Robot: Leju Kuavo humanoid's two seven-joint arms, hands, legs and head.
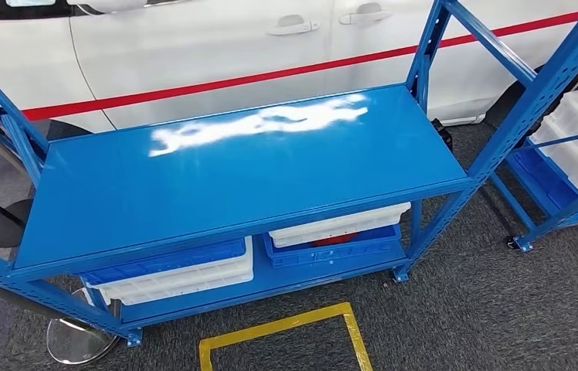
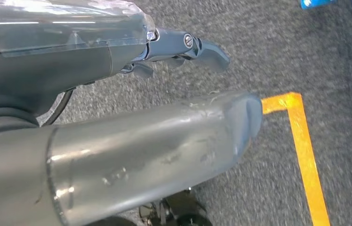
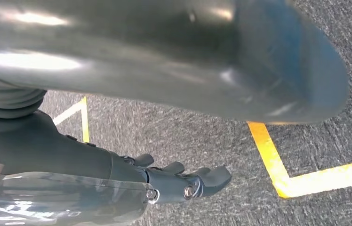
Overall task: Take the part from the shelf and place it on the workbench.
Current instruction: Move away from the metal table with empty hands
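The blue shelf rack [image 1: 232, 166] is standing ahead with its glossy top board bare, and the part is not identifiable: white bins [image 1: 178, 282] and blue trays [image 1: 332, 249] are sitting on the lower level, something red showing in the right tray. No writing is readable. Both hands are hanging over grey carpet with yellow floor tape [image 2: 306, 150]; the left hand [image 2: 183, 47] and right hand [image 3: 183, 181] are holding nothing, fingers loosely extended.

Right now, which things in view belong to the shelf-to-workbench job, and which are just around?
Job:
- blue shelf unit, top surface bare
- white bins and blue bins on its lower level
- left hand, holding nothing
- right hand, holding nothing

Just around:
- white car
- yellow floor tape
- second blue rack
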